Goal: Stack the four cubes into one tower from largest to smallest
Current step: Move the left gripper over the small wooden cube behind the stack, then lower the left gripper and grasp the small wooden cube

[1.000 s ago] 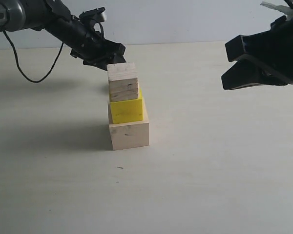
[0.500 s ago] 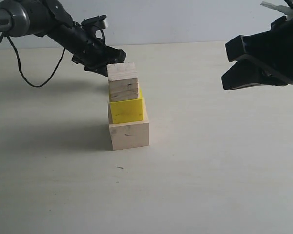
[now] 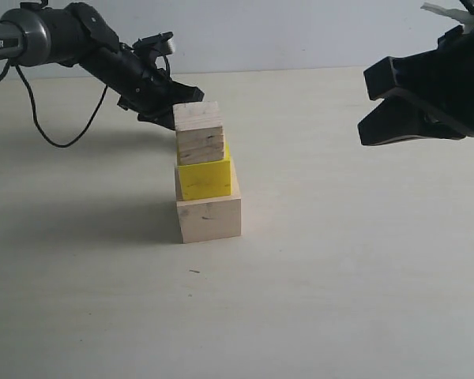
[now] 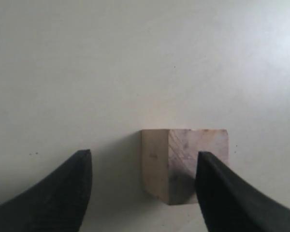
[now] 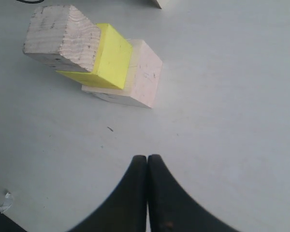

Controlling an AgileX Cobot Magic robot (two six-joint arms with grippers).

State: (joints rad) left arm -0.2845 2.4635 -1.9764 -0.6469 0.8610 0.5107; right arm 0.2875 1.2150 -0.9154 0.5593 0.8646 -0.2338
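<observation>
Three cubes stand stacked: the largest pale wood cube (image 3: 209, 219) at the base, the yellow cube (image 3: 205, 178) on it, and the grained wood cube (image 3: 201, 147) on top. In the right wrist view they are the pale base (image 5: 142, 72), the yellow cube (image 5: 111, 55) and the grained cube (image 5: 63, 36). The smallest pale cube (image 3: 197, 116) (image 4: 183, 162) rests on the table behind the stack. My left gripper (image 3: 180, 96) (image 4: 144, 154) hangs open over it, touching nothing. My right gripper (image 3: 371, 110) (image 5: 147, 158) is shut and empty, off to the right.
The pale tabletop (image 3: 340, 276) spreads all round the stack. A black cable (image 3: 55, 126) from the left arm hangs in a loop at the back left. A small dark speck (image 3: 193, 272) marks the table in front of the stack.
The left arm has shifted a little, its gripper sinking slightly behind the stack. The stack and the right gripper have not moved.
</observation>
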